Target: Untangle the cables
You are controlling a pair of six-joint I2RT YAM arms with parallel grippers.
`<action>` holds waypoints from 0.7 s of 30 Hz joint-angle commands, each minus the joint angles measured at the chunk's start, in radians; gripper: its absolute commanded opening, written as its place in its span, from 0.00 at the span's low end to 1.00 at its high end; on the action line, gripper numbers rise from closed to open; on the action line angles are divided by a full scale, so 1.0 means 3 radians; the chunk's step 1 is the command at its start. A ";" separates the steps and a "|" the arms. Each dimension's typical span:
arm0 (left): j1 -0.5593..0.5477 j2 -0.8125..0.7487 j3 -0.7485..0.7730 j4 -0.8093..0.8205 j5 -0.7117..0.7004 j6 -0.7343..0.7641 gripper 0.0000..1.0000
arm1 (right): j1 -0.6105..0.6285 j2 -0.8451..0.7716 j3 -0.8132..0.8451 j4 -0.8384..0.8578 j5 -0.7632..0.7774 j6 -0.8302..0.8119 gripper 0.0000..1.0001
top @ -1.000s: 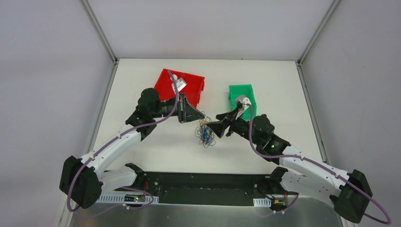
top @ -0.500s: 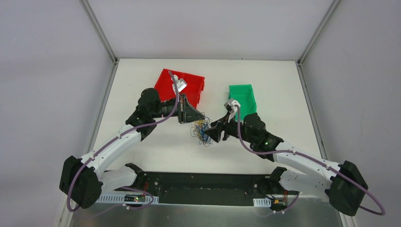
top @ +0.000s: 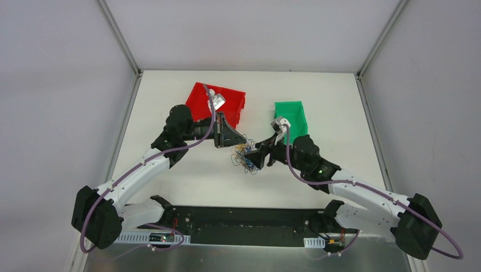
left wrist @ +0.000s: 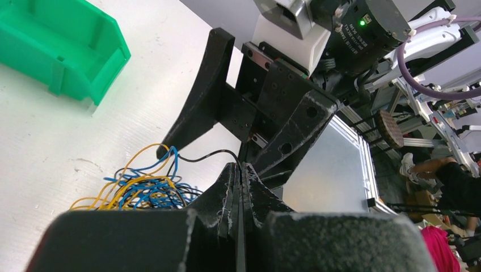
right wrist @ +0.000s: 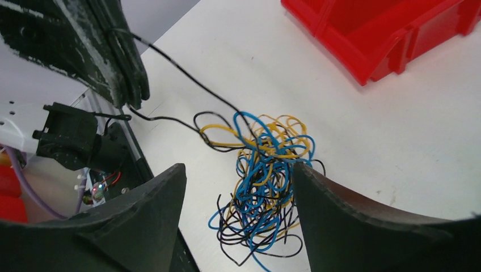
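Observation:
The cables (top: 243, 157) are a small tangle of yellow, blue and black wires hanging above the white table, between the two grippers. My left gripper (top: 238, 141) is shut on one black strand, which runs taut from its fingertips (left wrist: 243, 169) down into the tangle (left wrist: 136, 190). My right gripper (top: 253, 158) is open and level with the tangle. In the right wrist view its fingers stand on either side of the cables (right wrist: 266, 175), with nothing pinched between them (right wrist: 237, 170). The left gripper's fingers (right wrist: 125, 73) show at the upper left there, with the black strand leading out of them.
A red bin (top: 227, 99) stands just behind the left gripper, and a green bin (top: 290, 113) behind the right one. The red bin (right wrist: 397, 34) is close beyond the tangle. The black arm-base rail (top: 244, 224) lines the near edge.
My right gripper has come down a little at the tangle and now straddles it, jaws slightly wider. The tangle has stayed in about the same place. The left gripper has held still with its strand.

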 commanded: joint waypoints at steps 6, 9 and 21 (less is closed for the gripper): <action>-0.0036 -0.0053 0.0121 0.0227 0.0115 -0.0029 0.00 | 0.0010 -0.0354 -0.0041 0.0188 0.0426 -0.0027 0.88; -0.0036 -0.0055 0.0125 0.0237 0.0143 -0.0036 0.00 | 0.0009 -0.0393 -0.0050 0.0187 0.0287 -0.0076 0.90; -0.0102 0.0011 0.0147 0.0465 0.0382 -0.0175 0.00 | 0.0007 -0.0398 0.0040 0.0061 -0.0329 -0.0174 0.69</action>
